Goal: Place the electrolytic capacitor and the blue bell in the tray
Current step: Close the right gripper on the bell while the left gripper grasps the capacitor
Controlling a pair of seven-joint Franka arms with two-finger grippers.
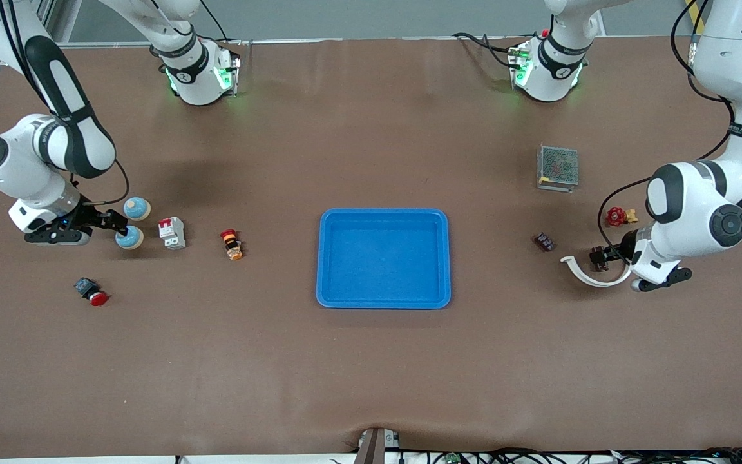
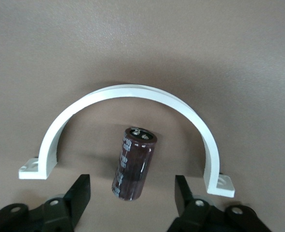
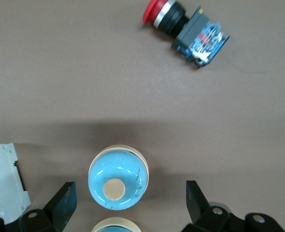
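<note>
Tray (image 1: 383, 299) sits mid-table, bare brown mat on every side. Electrolytic capacitor (image 2: 133, 163), a dark glossy cylinder, lies inside the arc of a white plastic half-ring clamp (image 2: 60, 130) toward the left arm's end; left gripper (image 2: 132, 193) hangs over it, fingers spread wide on either side, not touching. Right gripper (image 3: 131, 199) is also spread, straddling a blue bell (image 3: 117, 179) (domed, cream button on top). A second bell (image 1: 136, 208) and a white breaker (image 1: 172, 232) crowd it; red pushbutton (image 3: 186, 26) lies well apart.
</note>
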